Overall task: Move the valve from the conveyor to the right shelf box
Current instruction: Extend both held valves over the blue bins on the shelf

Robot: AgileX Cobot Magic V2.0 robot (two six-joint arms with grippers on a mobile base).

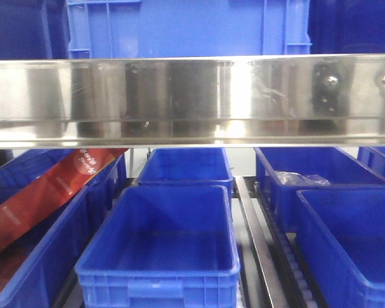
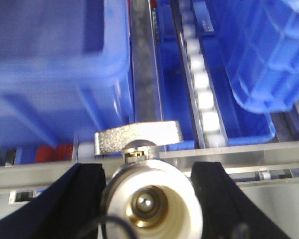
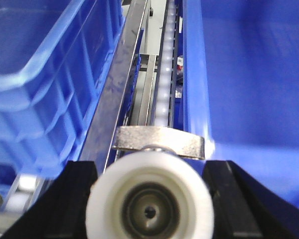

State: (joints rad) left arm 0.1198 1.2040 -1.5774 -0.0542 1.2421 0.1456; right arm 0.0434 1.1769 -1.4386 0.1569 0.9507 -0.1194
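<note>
Each wrist view shows a valve held end-on. My left gripper [image 2: 148, 199] is shut on a valve [image 2: 154, 194] with a white end, a brass bore and a silver handle [image 2: 137, 137] on top; its black fingers [image 2: 74, 199] flank it. My right gripper [image 3: 149, 201] is shut on a second valve [image 3: 149, 174] with a white end cap and a silver handle [image 3: 159, 140]. That valve hangs over the shelf rails, beside a blue box [image 3: 259, 74] on its right. The stainless shelf [image 1: 192, 96] beam spans the front view. The conveyor is out of view.
Below the beam stand several blue boxes: one in the middle [image 1: 157, 269], one at front right [image 1: 372, 218], and one behind it [image 1: 269, 173] holding a clear bag [image 1: 301, 178]. A red packet [image 1: 45, 192] leans in the left box. Roller rails [image 2: 202, 94] run between boxes.
</note>
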